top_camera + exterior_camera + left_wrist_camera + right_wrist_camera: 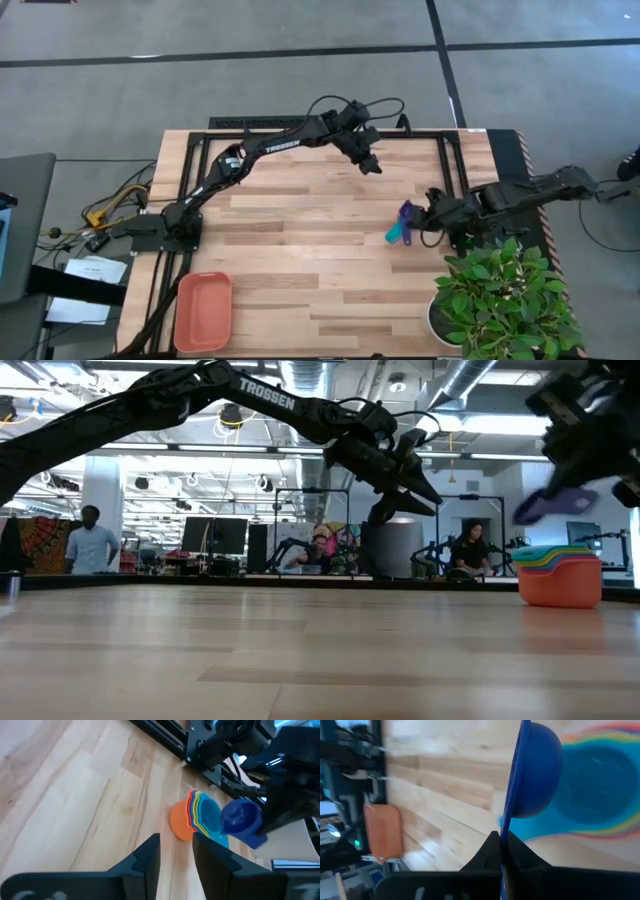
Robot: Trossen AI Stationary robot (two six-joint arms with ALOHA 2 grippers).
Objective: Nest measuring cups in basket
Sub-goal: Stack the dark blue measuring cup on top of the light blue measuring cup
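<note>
Closest to you, your right gripper (501,851) pinches the dark blue cup (532,770) above the nested stack (197,817); lower it in. Left gripper (176,852) hovers, slightly parted. Basket (203,311) sits far off.

Pale wooden table (300,230), planks with a visible grain and a soft satin sheen, low glare across it in the low view. The basket (203,311) looks smooth salmon plastic, matt. The dark blue cup (532,770) is glossy plastic (light catches its rounded bowl), and the nested cups (197,815) beneath show the same slick, bright plastic. The right gripper (501,851) has matt black fingers, smooth-faced. The left arm (260,150) is dark, matt, with white printed lettering.
</note>
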